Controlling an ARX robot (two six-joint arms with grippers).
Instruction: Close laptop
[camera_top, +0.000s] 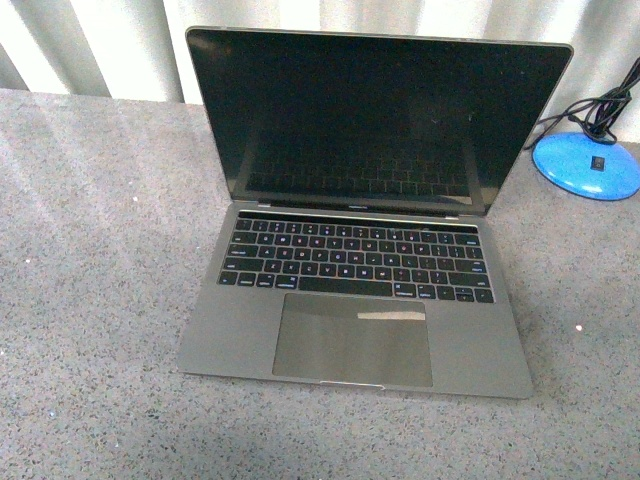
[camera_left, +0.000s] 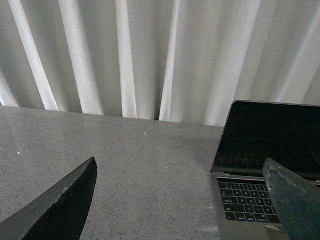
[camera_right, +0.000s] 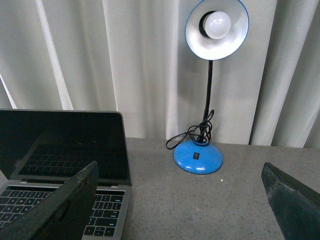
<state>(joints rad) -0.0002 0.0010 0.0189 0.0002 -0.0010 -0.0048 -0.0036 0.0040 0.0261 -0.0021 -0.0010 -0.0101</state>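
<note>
your left gripper (camera_left: 179, 170) and right gripper (camera_right: 180, 170) hold jaws released, empty. the laptop (camera_top: 355, 262) stands open ahead, between them. push its lid too hard and the screen may slam.

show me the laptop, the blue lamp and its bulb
laptop (camera_top: 370, 120), front view, middle of its dark, raised screen
blue lamp (camera_right: 198, 157), right wrist view, top of its round base
bulb (camera_right: 216, 22), right wrist view, centre of the white globe inside the shade
</note>
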